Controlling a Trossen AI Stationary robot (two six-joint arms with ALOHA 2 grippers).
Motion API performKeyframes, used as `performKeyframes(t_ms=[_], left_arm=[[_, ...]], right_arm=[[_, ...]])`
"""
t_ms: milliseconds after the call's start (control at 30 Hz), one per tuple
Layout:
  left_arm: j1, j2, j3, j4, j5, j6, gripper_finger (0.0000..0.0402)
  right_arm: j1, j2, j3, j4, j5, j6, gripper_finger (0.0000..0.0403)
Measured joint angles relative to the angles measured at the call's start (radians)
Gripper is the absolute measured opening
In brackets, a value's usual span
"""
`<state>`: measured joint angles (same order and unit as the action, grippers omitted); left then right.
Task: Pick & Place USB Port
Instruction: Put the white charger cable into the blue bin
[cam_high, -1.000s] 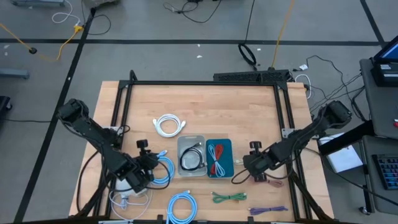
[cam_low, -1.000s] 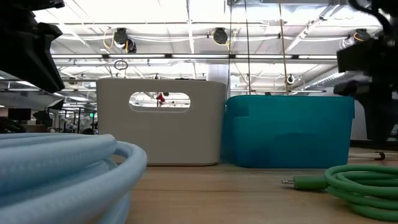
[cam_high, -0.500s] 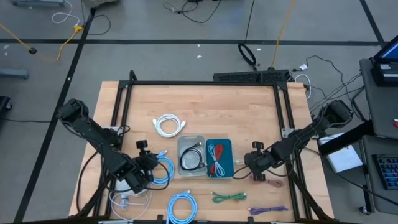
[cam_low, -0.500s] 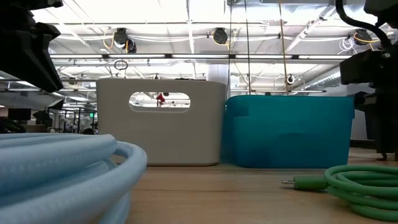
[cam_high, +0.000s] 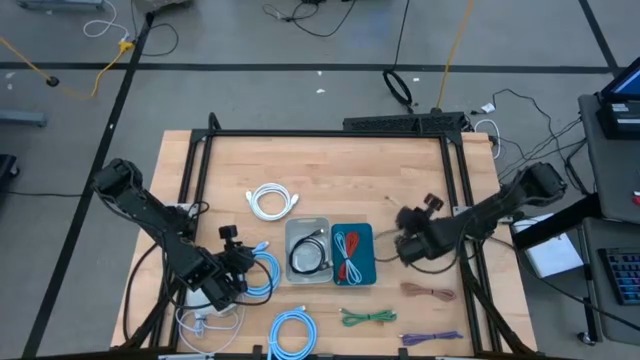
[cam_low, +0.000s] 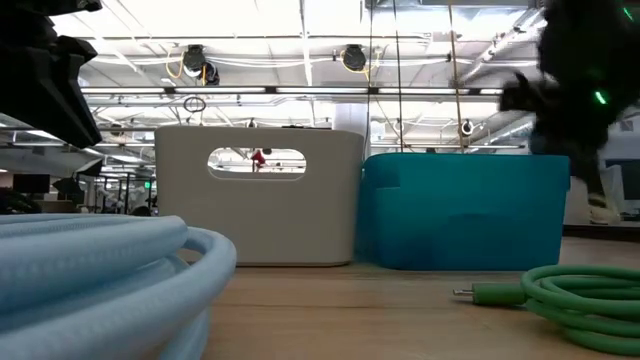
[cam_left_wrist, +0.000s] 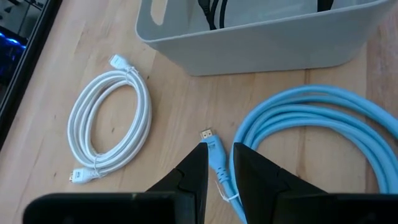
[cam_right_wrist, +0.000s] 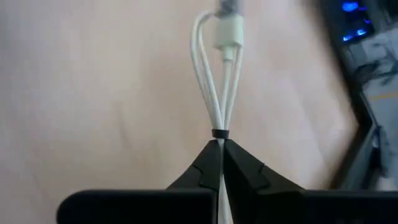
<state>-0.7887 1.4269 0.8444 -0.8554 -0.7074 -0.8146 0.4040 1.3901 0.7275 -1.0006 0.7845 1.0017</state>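
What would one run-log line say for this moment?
right gripper: shut on thin white cable, lifted | left gripper: above light-blue cable

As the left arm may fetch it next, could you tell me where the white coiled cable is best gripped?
Pinch the bundled strands on one long side of the white coiled cable, tool coming straight down: it lies flat on the table as an open oval, its plugs small. The left tool is nearest.

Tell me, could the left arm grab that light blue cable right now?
Probably yes: the left gripper hangs with jaws slightly apart above the light blue cable near its plug, and nothing lies between them.
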Motion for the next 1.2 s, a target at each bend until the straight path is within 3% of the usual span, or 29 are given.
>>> performKeyframes(t_ms=[100,267,500,633,667,733,900,1067,1133,1200], left_arm=[[0.0,0.0,0.0,0.001,0.0,-0.001,0.0081],[-0.006,0.0,0.0,0.006,0.0,0.001,0.0081],[-0.009,0.0,0.0,0.024,-0.011,0.007,0.0081],[-0.018,0.0,0.0,0.032,-0.027,0.009,0.0081],[-0.019,0.0,0.0,0.036,-0.027,0.011,0.0081],[-0.019,0.0,0.0,0.049,-0.027,0.017,0.0081],[-0.019,0.0,0.0,0.082,-0.027,0.016,0.0081],[-0.019,0.0,0.0,0.121,-0.026,0.015,0.0081],[-0.019,0.0,0.0,0.124,-0.025,0.008,0.0081],[-0.019,0.0,0.0,0.124,-0.025,0.001,0.0081]], right_arm=[[-0.04,0.001,0.07,-0.131,0.074,0.047,0.0001],[-0.114,-0.01,0.235,-0.142,0.187,-0.077,0.0001],[-0.253,-0.021,0.493,-0.141,0.355,-0.432,0.0001],[-0.362,-0.078,0.591,0.083,0.407,-0.765,0.0],[-0.397,-0.102,0.598,0.187,0.364,-0.867,0.0],[-0.483,-0.153,0.598,0.403,0.165,-1.045,0.0],[-0.767,-0.254,0.599,0.748,-0.381,-1.082,0.0],[-0.998,-0.27,0.599,0.931,-0.871,-0.987,0.0],[-1.049,-0.254,0.599,0.98,-1.157,-1.084,0.0],[-1.063,-0.24,0.599,0.957,-1.428,-1.307,0.0]])
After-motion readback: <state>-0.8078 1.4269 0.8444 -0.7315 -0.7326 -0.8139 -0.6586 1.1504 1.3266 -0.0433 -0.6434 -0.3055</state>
